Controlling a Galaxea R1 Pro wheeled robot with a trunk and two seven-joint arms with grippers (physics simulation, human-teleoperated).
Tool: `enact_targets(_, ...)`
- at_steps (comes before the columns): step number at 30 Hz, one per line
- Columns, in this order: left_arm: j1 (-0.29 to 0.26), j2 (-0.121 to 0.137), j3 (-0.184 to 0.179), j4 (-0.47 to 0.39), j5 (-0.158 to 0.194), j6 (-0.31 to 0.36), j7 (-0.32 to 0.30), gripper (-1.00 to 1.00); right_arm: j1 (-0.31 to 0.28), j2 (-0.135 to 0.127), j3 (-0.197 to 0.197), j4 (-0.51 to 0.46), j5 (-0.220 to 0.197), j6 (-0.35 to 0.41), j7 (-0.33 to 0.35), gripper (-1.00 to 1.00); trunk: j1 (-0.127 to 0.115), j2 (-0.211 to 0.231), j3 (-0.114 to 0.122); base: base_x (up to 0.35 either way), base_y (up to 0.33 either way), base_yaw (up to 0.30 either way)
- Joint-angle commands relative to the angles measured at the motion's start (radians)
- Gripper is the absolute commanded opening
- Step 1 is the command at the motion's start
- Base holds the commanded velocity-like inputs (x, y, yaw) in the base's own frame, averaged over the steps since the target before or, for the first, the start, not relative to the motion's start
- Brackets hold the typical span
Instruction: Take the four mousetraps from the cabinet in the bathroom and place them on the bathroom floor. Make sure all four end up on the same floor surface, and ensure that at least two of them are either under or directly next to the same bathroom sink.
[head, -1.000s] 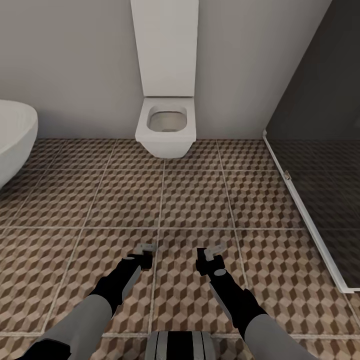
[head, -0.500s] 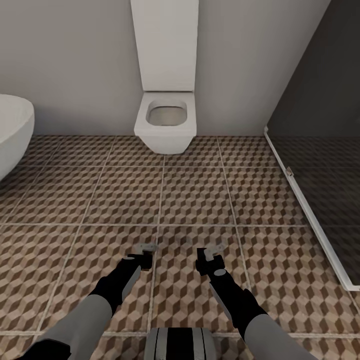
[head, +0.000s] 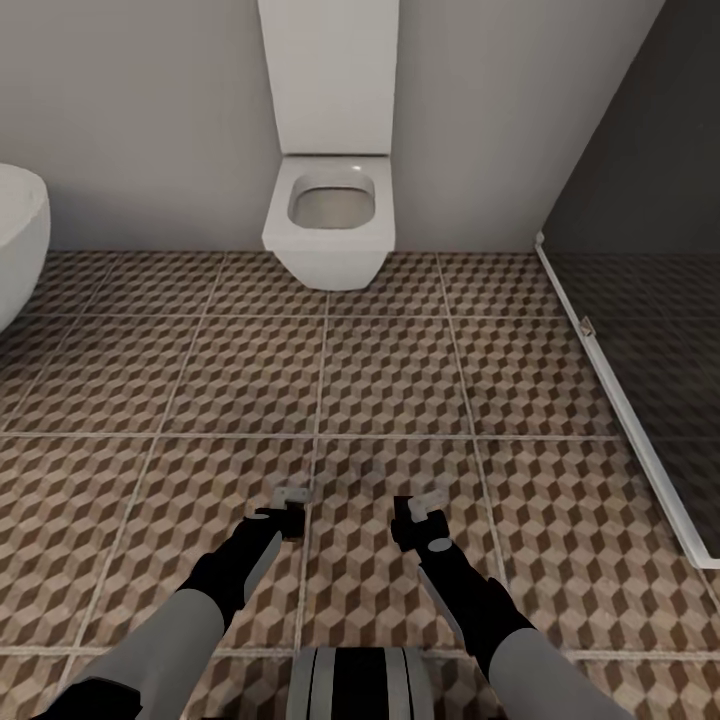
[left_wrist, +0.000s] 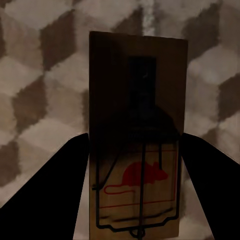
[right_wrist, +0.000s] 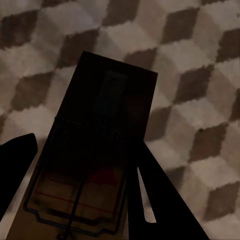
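Note:
Both arms reach forward low over the cube-patterned bathroom floor (head: 400, 370). My left gripper (head: 291, 503) is shut on a mousetrap (left_wrist: 135, 75), a brown wooden plate with wire parts and a red mouse print, held between its dark fingers (left_wrist: 50, 185). My right gripper (head: 427, 507) is shut on a second mousetrap (right_wrist: 110, 100), which looks darker and hangs above the tiles between its fingers (right_wrist: 160, 205). The cabinet and the sink are out of view.
A white square toilet (head: 330, 215) hangs on the grey wall straight ahead. The white bathtub (head: 18, 240) edges in at the far left. A dark glass shower screen with a white floor rail (head: 625, 400) closes off the right.
The whole view has shifted: the toilet sits higher and slightly larger, and the bathtub has slid towards the left edge. Both arms keep their pose and their mousetraps.

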Motion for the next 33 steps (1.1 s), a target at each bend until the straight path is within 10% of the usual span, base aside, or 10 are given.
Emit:
enact_targets(1,0.0,0.001,-0.007,-0.002,0.01,0.005,0.01,-1.0,0.0,0.0,0.004,-0.002,0.003,0.007,-0.006,-1.0,0.0,-0.001,-0.005,0.0,0.0,0.0)
enact_targets(33,0.0,0.001,-0.01,-0.006,0.009,0.006,0.01,-1.0,0.0,0.0,0.004,-0.002,0.003,0.007,-0.006,-1.0,0.002,-0.001,-0.02,0.068,0.046,0.0)
